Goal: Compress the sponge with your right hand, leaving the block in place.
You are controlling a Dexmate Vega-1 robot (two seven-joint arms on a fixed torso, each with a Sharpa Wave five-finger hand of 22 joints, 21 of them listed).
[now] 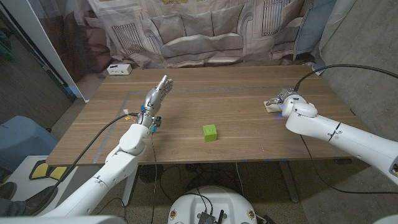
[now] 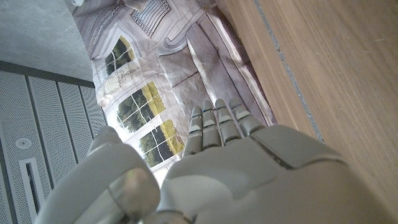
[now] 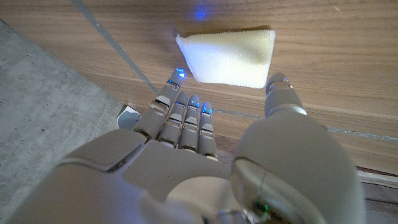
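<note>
A pale yellow sponge (image 1: 272, 106) (image 3: 230, 56) lies on the wooden table (image 1: 236, 93) near its right edge. My right hand (image 1: 288, 99) (image 3: 205, 143) is right beside it, holding nothing. Its fingers (image 3: 180, 102) reach out straight, with their tips at the sponge's near edge and the thumb (image 3: 280, 93) spread to one side. I cannot tell whether they touch the sponge. A small green block (image 1: 210, 132) stands alone near the table's front middle, well away from both hands. My left hand (image 1: 157, 93) (image 2: 217, 155) is raised over the table's left part with straight fingers and holds nothing.
A small white box (image 1: 118, 69) sits at the table's back left corner. A printed curtain (image 1: 205, 31) hangs behind the table. A black cable (image 1: 348, 67) arcs over my right arm. A thin tape line (image 3: 118, 46) runs across the table top.
</note>
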